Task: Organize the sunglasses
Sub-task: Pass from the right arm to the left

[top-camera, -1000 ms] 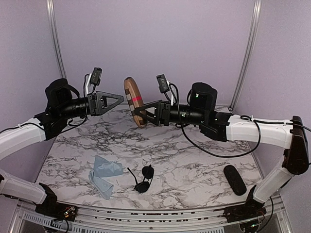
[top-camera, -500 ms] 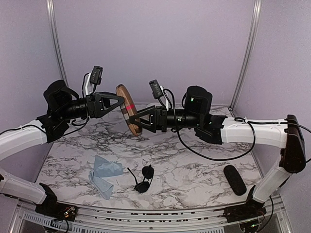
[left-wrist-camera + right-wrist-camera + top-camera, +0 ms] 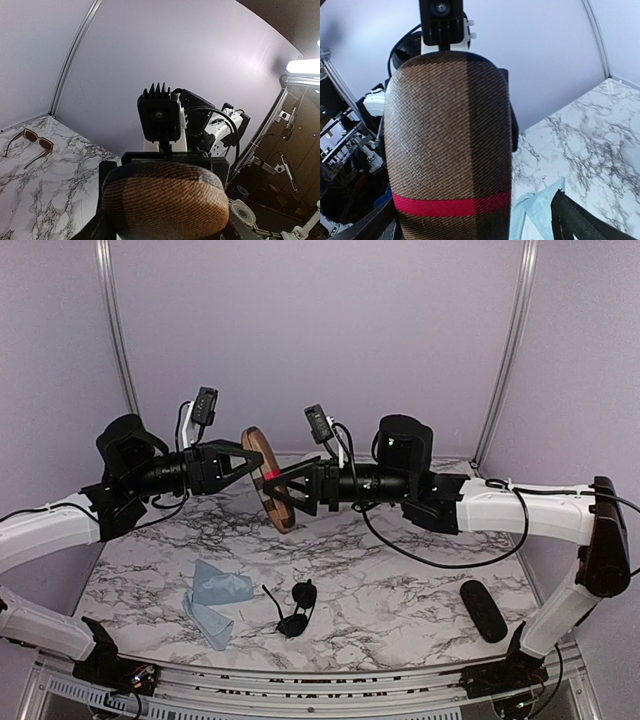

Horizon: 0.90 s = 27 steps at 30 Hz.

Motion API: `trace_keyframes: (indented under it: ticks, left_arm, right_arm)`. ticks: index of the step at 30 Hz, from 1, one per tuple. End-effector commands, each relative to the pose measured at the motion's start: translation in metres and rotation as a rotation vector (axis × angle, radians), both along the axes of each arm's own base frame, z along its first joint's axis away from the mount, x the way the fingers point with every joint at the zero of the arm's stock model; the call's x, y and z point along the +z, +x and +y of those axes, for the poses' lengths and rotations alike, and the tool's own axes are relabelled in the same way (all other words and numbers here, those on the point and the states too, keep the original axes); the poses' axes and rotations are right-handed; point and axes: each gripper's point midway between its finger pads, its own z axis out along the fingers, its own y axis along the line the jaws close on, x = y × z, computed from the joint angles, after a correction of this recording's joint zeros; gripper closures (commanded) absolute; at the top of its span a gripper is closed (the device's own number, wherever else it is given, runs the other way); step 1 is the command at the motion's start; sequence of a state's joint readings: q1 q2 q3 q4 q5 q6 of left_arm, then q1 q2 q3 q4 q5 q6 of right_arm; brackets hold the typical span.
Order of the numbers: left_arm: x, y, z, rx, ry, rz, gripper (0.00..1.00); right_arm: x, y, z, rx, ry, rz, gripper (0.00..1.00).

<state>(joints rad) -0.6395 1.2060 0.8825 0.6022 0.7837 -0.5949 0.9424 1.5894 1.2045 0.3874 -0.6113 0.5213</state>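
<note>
Two pairs of sunglasses, two cases, one cloth. The left gripper (image 3: 247, 454) pinches the top end of the brown case (image 3: 279, 512) above the table (image 3: 400, 570). The right gripper (image 3: 281, 486) stands spread around the case's lower half. The black sunglasses (image 3: 297, 608) lie below the brown case, well apart from both grippers, beside the cloth (image 3: 215, 600). The black case (image 3: 483, 610) lies down to its right. The brown sunglasses (image 3: 27, 142) lie far from it.

white marble-veined surface (image 3: 400, 575). toward near side: crumpled blue cloth (image 3: 215, 600) beside small black sunglasses (image 3: 296, 608); black case (image 3: 482, 610) at right. brown sunglasses (image 3: 31, 141) near far right corner.
</note>
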Motion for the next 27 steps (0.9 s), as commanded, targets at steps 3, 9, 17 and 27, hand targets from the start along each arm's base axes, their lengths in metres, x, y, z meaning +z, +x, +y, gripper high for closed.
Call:
trace_keyframes:
  ticks: [3, 9, 17, 27]
  left_arm:
    - [0.009, 0.016, 0.016, 0.188, -0.032, -0.107, 0.61]
    - [0.002, 0.008, 0.029, 0.279, 0.045, -0.428, 0.6]
    - [-0.008, -0.014, 0.024, 0.239, 0.158, -0.98, 0.69]
    - [-0.047, 0.009, 0.021, 0.329, 0.421, -1.538, 0.77]
  right_arm:
    - [0.024, 0.022, -0.035, -0.218, -0.087, -0.112, 0.0]
    - [-0.005, 0.043, -0.067, -0.292, -0.183, -0.017, 0.0]
    - [-0.021, 0.077, -0.083, -0.436, -0.241, 0.263, 0.01]
    - [0.008, 0.075, -0.049, -0.238, -0.085, 0.685, 0.0]
